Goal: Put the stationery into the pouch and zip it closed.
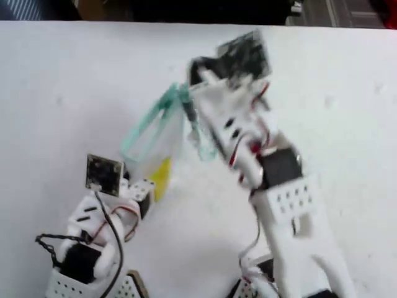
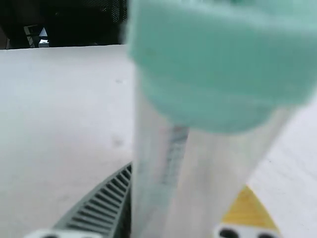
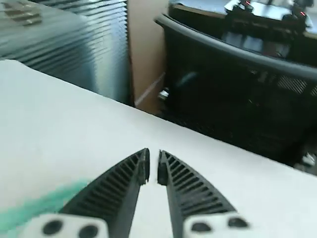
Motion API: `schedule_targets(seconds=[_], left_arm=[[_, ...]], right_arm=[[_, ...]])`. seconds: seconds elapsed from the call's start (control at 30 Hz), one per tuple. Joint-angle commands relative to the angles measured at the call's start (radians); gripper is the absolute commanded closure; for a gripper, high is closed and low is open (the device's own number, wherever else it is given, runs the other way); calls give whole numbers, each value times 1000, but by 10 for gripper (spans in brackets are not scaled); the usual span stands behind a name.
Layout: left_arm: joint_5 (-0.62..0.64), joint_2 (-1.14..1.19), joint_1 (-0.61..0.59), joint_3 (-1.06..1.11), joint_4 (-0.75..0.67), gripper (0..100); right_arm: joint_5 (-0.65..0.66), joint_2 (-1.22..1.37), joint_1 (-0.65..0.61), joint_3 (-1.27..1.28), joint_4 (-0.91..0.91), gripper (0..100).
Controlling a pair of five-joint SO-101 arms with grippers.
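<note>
Grey ribbed plastic of one finger of the left hand presses one side of the pouch, and a yellow wedge sits against the pouch's other side. I cannot tell whether that wedge is the second finger or a piece of stationery. The left hand is clamped on the pouch, which rises upright from the grip: a clear body topped by a broad teal band. A faint bluish streak runs down inside the clear wall, too blurred to identify.

From the high view the left hand sits at the pouch's near end, with the yellow patch right beside it. The pouch slants away from there over the white surface, and its teal edging runs up towards the right arm, which is just beside the pouch's far end.

The right hand has its two dark ribbed fingers drawn together with only a thin slit between the tips, and nothing is caught in them. A smear of teal from the pouch lies on the surface close to one finger. Past the surface's far edge, well beyond the pouch, stand a dark mesh basket and slatted blinds
</note>
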Motion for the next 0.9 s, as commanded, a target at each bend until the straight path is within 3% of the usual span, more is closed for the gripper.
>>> schedule_targets(seconds=[0.0,0.1,0.23,0.57,0.87], left_arm=[[-3,5,-58,-52,-2,801],[-6,5,-104,-48,-35,862],[0,5,-176,-46,-46,881],[0,5,-173,-44,-43,879],[-5,5,-131,-44,-35,879]], right_arm=[[2,130,104,-55,-12,953],[-20,295,139,-114,-5,930],[-173,555,163,-262,16,903],[-437,1248,176,-925,321,828],[-543,1755,211,-1540,483,828]])
